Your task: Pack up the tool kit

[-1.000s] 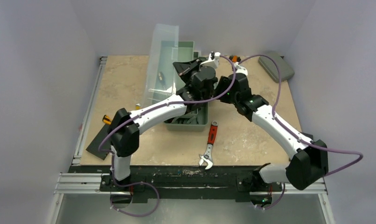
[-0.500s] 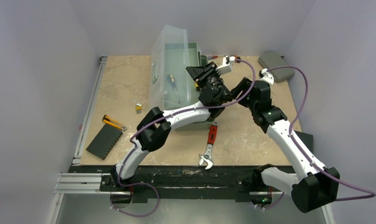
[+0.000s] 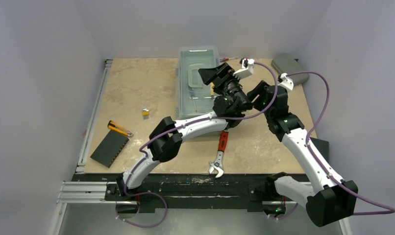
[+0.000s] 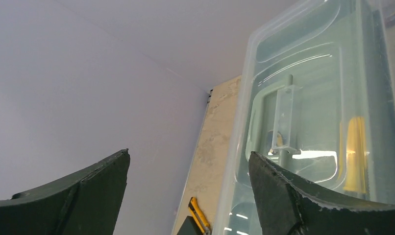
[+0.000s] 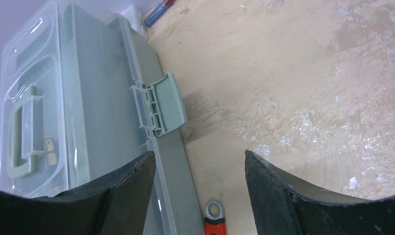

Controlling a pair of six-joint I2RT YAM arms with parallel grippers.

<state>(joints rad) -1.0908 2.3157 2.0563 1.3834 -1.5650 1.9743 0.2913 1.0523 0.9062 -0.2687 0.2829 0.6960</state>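
A red-handled wrench (image 5: 215, 223) is lying loose on the worktop (image 5: 293, 73), just under the right tool (image 5: 198, 161) on its near side. That tool's jaws are standing spread, with nothing between them. The left tool (image 4: 185, 161) is hovering with its jaws wide apart too, gripping nothing and looking sideways along the lid.

The tool kit (image 3: 198, 83) is sitting directly below the left tool and just to the left of the right tool, with its lid down. It is looking like a stiff, hollow plastic box, probably light for its bulk. Any tools inside would be adding weight and would be sliding about if it were tipped. The lid is looking smooth and slippery, and is likely to give a little under a press, so its flat faces are offering poor hold.

The top handle (image 4: 283, 122) is offering the surest grip for lifting. The front latch (image 5: 163, 104) is the place to push for fastening. It is sticking out towards the right tool and seemingly not snapped home.

The base is showing grey-green under a translucent lid with a moulded recess around the handle. Something yellow (image 4: 355, 154) is showing through the lid.

Beyond the kit's far end, a blue and red screwdriver (image 5: 159, 12) is lying outside it. Well off to the left tool's left, a yellow utility knife (image 4: 199, 215) is also waiting unpacked.
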